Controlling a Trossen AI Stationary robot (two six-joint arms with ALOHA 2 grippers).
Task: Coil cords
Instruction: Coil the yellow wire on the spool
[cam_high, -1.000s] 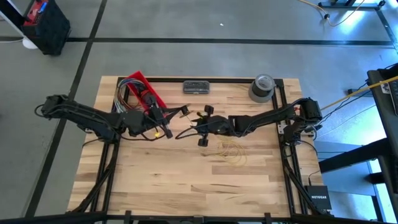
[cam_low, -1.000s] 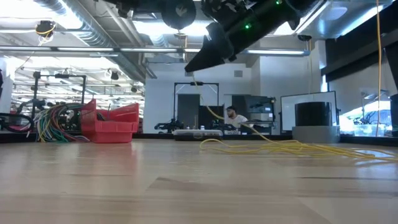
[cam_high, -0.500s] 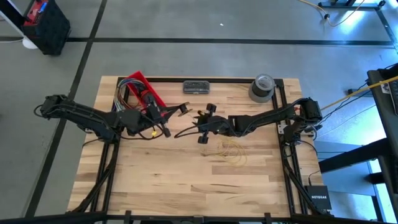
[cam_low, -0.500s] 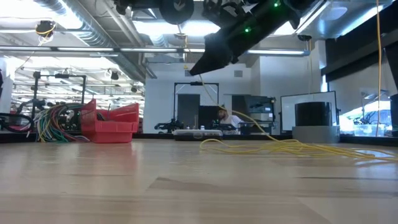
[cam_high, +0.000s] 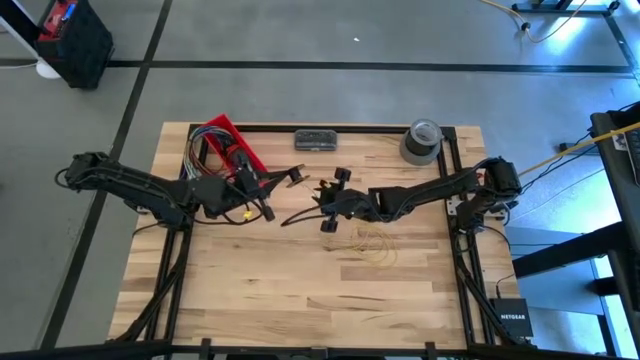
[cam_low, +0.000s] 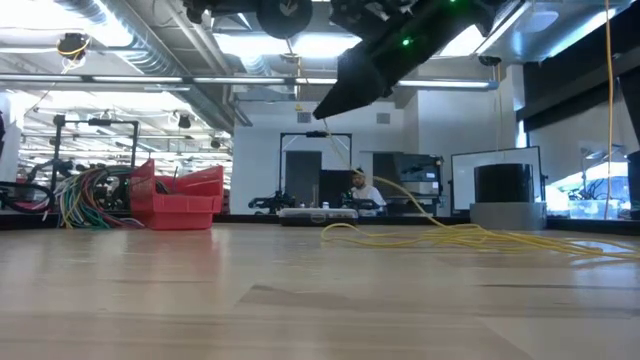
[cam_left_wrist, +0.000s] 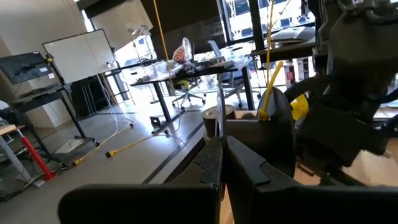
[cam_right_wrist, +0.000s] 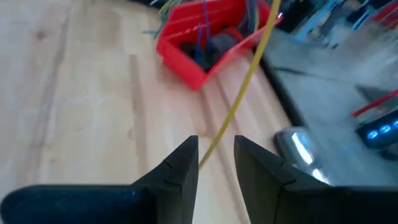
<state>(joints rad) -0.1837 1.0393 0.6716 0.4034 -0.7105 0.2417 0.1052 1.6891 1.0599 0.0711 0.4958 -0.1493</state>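
The left gripper (cam_high: 262, 196) is hovering above the table (cam_high: 250, 290) near the red bin (cam_high: 228, 140); its fingers are nearly together, and whether they are gripping anything I cannot tell. The right gripper (cam_high: 322, 205) is not yet pinching the cord (cam_low: 440, 236), fingers still partly open with the strand running between them, while most of it is lying in loose loops under that arm. Pulling too fast risks snagging or tangling those loops, or the thin strand slipping free.

A robotics lab or workshop. Exposed ducts (cam_low: 120, 40) and strip lights run overhead, a whiteboard (cam_left_wrist: 78, 56) and wheeled chairs (cam_left_wrist: 189, 93) stand on bare concrete, and a person (cam_low: 365, 190) sits at a far bench.
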